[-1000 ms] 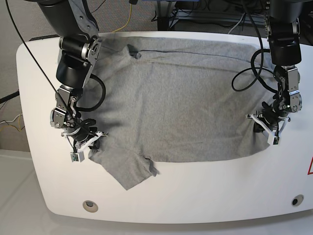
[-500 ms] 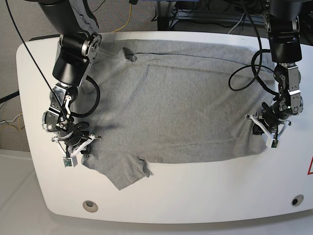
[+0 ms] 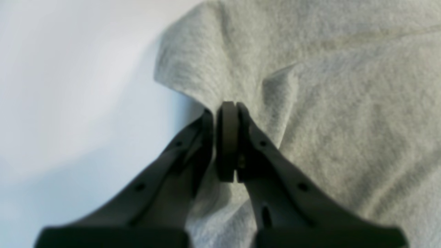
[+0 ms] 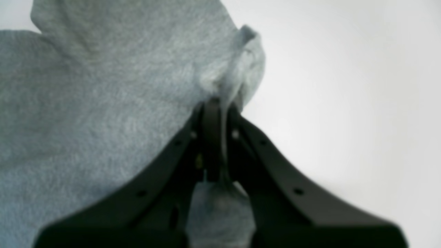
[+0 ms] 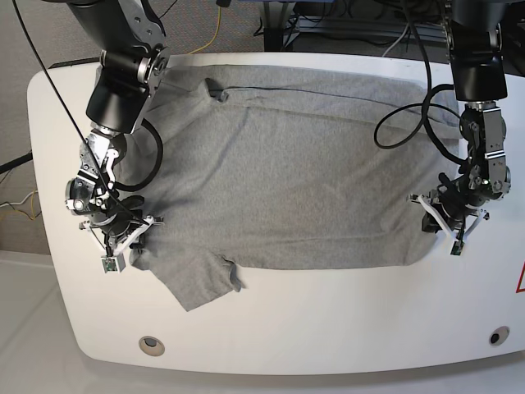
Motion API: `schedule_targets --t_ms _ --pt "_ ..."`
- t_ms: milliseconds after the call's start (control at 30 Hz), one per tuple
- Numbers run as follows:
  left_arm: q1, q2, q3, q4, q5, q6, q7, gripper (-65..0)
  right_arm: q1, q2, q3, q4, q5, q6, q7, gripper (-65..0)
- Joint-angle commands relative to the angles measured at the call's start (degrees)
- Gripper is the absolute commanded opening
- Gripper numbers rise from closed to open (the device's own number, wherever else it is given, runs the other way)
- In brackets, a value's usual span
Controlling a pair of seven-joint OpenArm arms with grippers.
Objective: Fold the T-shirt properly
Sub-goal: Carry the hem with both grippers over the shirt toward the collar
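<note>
Gripping opposite side edges of the T-shirt (image 5: 287, 172), my left pincer (image 3: 215, 137) and right pincer (image 4: 222, 137) are each closed on a pinched fold of fabric. The T-shirt lies spread across the white table (image 5: 287, 328); below my right pincer, a flap of fabric points toward the table's near edge.
</note>
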Motion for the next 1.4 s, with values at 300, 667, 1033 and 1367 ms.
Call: schedule_targets --t_ms 300,667,1033,1367 --pt "1.4 -1.2 -0.5 5.6 -0.6 0.0 -0.2 -63.4 1.4 5.0 -8.3 7.3 0.5 -0.4 -3.3 -65.0" --pt "2.0 -1.4 -0.5 8.6 -0.5 0.0 2.9 -63.4 1.4 9.1 -10.2 8.1 0.5 -0.5 -7.9 -65.0" --pt "5.9 -2.0 -2.4 12.0 -0.5 0.0 4.1 -63.4 -3.9 10.0 -10.2 14.6 -1.3 -0.5 -8.8 -65.0" --pt "9.9 -2.0 -2.4 15.4 -0.5 0.0 4.1 -63.4 -7.6 9.7 -10.9 17.5 -9.2 -0.1 -8.8 -65.0"
